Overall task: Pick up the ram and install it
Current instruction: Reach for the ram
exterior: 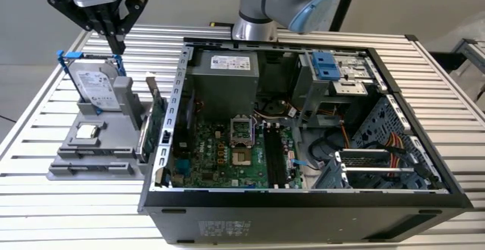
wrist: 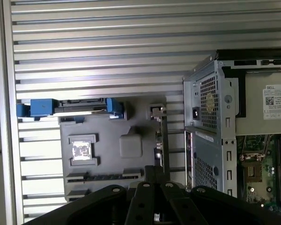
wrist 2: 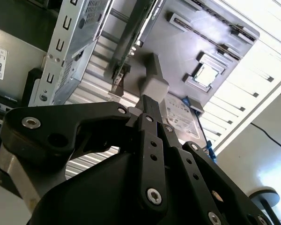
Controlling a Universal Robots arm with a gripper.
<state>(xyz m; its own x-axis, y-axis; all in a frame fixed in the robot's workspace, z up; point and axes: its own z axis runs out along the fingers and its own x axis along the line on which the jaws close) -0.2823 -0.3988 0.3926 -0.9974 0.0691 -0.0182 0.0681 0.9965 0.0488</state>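
- At the exterior view's left, the pincer (exterior: 117, 45) hangs over the grey holder, fingers pressed together and empty. A straight drop would come down by the grey post and the green card.
- The ram (wrist: 105, 176) is, I judge, the thin dark strip on edge in the grey holder's (exterior: 91, 170) long slot in the first wrist view. A skewed pinch could jam it there.
- The green card (exterior: 155, 125) stands just beside the holder. A low carry toward the motherboard slots (exterior: 273, 156) could clip it.

One computer case (exterior: 303, 207), one hard drive (exterior: 97, 88), one green card (exterior: 154, 126), one stand (exterior: 91, 167).
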